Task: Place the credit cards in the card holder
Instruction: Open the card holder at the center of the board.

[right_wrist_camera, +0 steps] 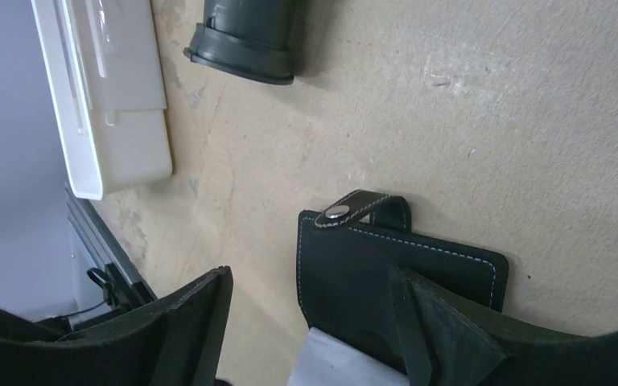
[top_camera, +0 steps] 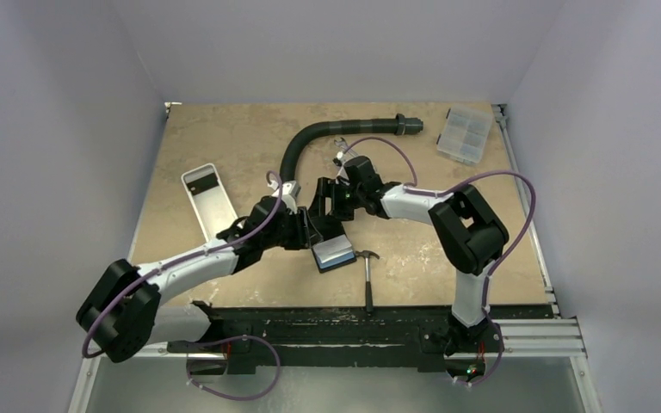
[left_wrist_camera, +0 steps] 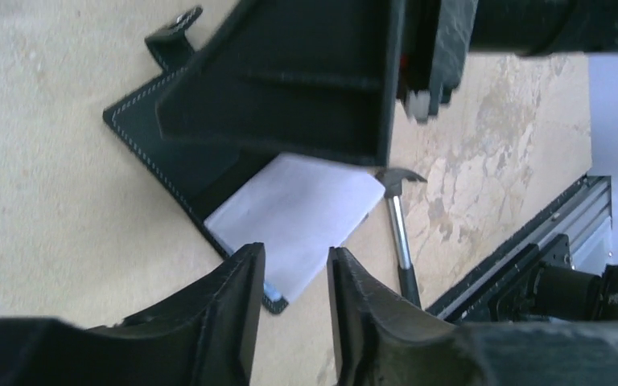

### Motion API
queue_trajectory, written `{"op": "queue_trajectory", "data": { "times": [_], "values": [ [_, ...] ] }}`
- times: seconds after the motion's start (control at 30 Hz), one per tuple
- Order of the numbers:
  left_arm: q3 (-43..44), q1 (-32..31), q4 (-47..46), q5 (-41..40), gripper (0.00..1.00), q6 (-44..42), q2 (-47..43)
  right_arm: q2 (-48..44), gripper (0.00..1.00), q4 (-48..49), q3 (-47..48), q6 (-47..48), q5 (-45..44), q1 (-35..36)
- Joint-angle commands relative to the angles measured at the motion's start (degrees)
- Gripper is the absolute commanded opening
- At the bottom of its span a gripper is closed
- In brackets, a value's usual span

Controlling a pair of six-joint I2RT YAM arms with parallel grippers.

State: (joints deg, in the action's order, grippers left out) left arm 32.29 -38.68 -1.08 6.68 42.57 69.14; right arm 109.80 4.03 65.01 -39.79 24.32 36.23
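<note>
Black card holder lies open beneath us; our left gripper and right gripper (fingers apart, empty) could nudge it askew.

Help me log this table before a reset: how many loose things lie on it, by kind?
card holder: 1
hammer: 1
white tray: 1
clear compartmented box: 1
black hose: 1
wrench: 1
loose credit cards: 0
Total: 6
</note>
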Motion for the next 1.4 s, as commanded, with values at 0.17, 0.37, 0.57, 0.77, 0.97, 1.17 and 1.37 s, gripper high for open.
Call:
{"op": "queue_trajectory", "data": {
  "times": [0.17,0.37,0.57,0.77,0.97,1.17,1.37],
  "values": [
    [4.79,2.75,-11.43,-5.51,0.25,1.24,15.60,-13.08,0.83,0.68,-6.50,0.58,2.96,-6.01],
    [5.81,4.01,-15.43,-3.75,0.22,2.25,23.11,-25.32,0.84,-5.52,-15.20,4.95,1.04,-7.99],
    [4.10,4.89,-17.88,-1.82,0.20,4.11,25.50,-29.86,0.84,6.11,-26.02,-2.86,6.39,-7.36],
    [1.48,5.33,-18.69,0.65,0.19,5.09,24.42,-26.78,0.85,15.61,-29.84,-8.85,6.82,-3.34],
    [-0.25,5.46,-19.57,1.23,0.19,4.83,23.32,-25.70,0.86,11.26,-28.48,-5.92,1.23,-2.81],
    [-1.45,5.45,-20.60,1.32,0.18,5.02,22.23,-28.57,0.88,3.69,-27.89,-1.63,-5.32,-2.81],
    [-1.35,5.46,-21.58,2.64,0.18,5.28,23.70,-25.63,0.86,8.63,-28.83,-3.90,-1.33,-2.46]
  ]
}}
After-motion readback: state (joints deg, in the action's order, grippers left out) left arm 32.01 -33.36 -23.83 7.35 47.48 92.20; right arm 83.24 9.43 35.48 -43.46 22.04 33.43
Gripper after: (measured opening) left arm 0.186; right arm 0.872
